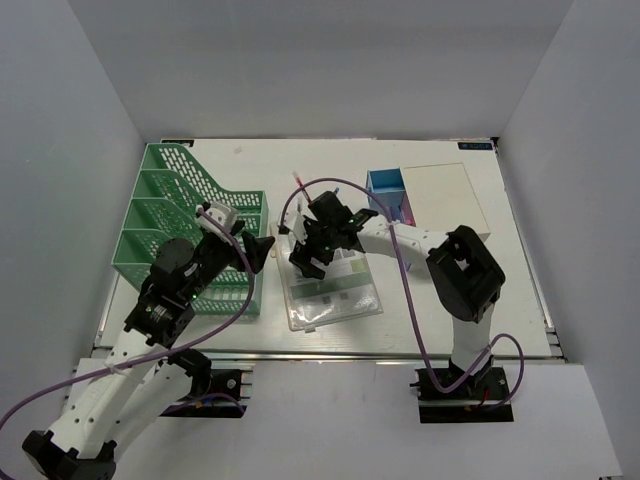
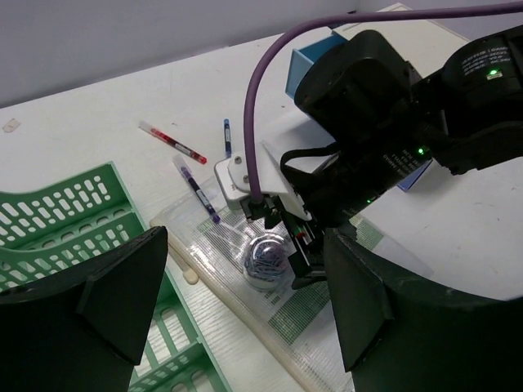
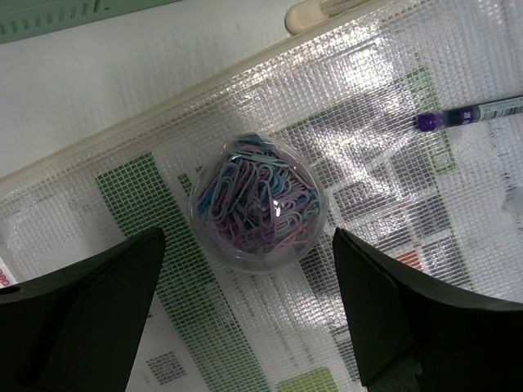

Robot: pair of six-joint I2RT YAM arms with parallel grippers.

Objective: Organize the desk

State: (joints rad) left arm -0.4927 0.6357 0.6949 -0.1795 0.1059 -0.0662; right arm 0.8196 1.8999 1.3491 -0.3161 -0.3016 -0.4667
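The white desk (image 1: pixel 450 300) carries a clear mesh zip pouch (image 1: pixel 335 300) at its middle. A small clear tub of coloured paper clips (image 3: pixel 257 200) stands on the pouch (image 3: pixel 368 269); it also shows in the left wrist view (image 2: pixel 265 260). My right gripper (image 1: pixel 312 260) hangs just above the tub, open, its fingers (image 3: pixel 82 310) wide on either side and touching nothing. My left gripper (image 1: pixel 262 245) is open and empty, held above the right edge of the green mesh rack (image 1: pixel 185 225), left of the pouch.
A white box (image 1: pixel 445 195) with an open blue drawer (image 1: pixel 385 185) stands at the back right. A red pen (image 2: pixel 172 141), a blue pen (image 2: pixel 227 136) and a purple pen (image 2: pixel 196 188) lie behind the pouch. The purple pen's tip (image 3: pixel 478 113) rests on the pouch.
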